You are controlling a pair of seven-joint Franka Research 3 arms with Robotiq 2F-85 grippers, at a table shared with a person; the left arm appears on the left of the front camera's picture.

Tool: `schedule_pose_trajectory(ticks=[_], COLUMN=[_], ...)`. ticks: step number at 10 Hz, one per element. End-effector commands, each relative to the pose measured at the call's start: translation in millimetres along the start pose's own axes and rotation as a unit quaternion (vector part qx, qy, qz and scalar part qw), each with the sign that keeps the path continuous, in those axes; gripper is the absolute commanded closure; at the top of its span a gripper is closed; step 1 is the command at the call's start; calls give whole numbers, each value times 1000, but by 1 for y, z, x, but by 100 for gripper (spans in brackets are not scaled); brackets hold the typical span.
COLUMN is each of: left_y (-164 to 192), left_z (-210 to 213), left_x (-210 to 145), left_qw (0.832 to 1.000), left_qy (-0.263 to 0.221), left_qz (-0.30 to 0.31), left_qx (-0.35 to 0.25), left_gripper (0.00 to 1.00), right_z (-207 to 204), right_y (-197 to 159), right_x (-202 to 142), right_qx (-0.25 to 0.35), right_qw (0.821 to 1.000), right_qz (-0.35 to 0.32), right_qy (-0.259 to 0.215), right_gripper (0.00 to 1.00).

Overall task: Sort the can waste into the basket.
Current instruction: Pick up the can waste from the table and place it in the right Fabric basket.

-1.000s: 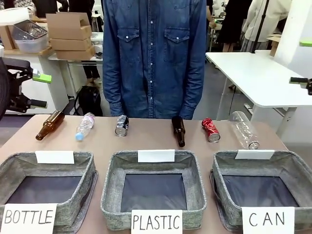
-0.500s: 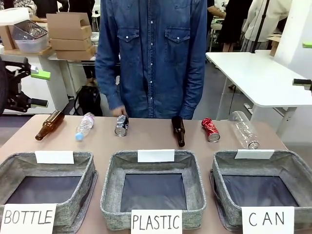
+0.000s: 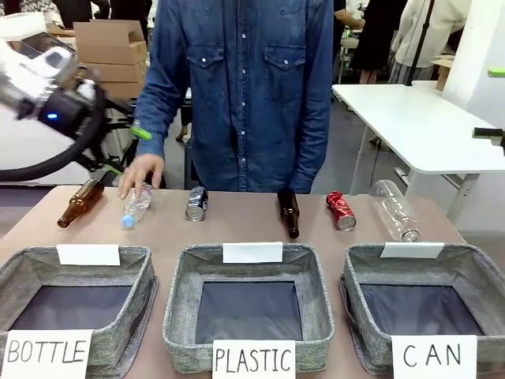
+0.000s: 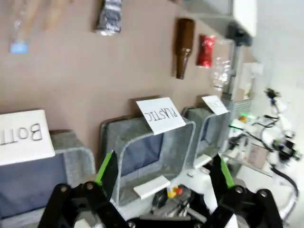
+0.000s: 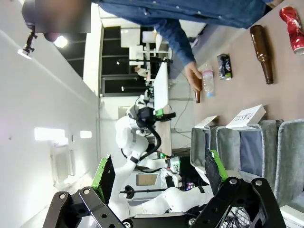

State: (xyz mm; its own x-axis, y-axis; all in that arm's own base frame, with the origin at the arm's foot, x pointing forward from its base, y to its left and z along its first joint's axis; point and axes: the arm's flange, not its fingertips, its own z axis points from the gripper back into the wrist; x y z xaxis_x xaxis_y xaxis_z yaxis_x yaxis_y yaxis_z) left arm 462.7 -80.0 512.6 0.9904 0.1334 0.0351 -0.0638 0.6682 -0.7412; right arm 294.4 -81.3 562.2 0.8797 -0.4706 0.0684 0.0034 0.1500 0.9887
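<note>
The dark can (image 3: 196, 203) lies at the far side of the table, left of the middle, and the red can (image 3: 341, 211) lies farther right. The basket signed "CAN" (image 3: 473, 257) stands at the front right with nothing in it. My left gripper (image 3: 126, 150) hangs open high at the far left, close to the person's hand, holding nothing. Its own view looks down past the open left gripper (image 4: 165, 171) at the dark can (image 4: 108, 16) and red can (image 4: 205, 50). The right gripper (image 5: 157, 172) is open and holds nothing, far from the red can (image 5: 292, 26).
The person's hand (image 3: 142, 172) rests on a small clear plastic bottle (image 3: 136, 207). Brown bottles (image 3: 80, 202) (image 3: 289, 212) and a large clear bottle (image 3: 394, 209) share the back row. The baskets signed "BOTTLE" (image 3: 24, 268) and "PLASTIC" (image 3: 180, 316) stand at the front.
My left arm has swung in from the left edge toward the table's back row. The person's hand has come down onto the small plastic bottle. The cans have not moved.
</note>
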Motion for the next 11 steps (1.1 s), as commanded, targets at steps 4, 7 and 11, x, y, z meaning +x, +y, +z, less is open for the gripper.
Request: schedule_pose_trajectory(ticks=[4,7,11], left_y=[49,79,64], left_z=[140,158,105], left_x=[-84,-121,-28], left_qw=[993,988,996], left_qy=[-83,-118,7], left_qz=[-14,44,20], left_qx=[-87,-87,-81], left_gripper=[0,0,0], right_z=[-1,-1,-1], right_y=[5,5,5], right_x=[3,3,3], right_qx=[5,5,5], right_qw=[1000,1000,1000], right_qz=[0,0,0], right_qy=[0,0,0], right_gripper=[0,0,0])
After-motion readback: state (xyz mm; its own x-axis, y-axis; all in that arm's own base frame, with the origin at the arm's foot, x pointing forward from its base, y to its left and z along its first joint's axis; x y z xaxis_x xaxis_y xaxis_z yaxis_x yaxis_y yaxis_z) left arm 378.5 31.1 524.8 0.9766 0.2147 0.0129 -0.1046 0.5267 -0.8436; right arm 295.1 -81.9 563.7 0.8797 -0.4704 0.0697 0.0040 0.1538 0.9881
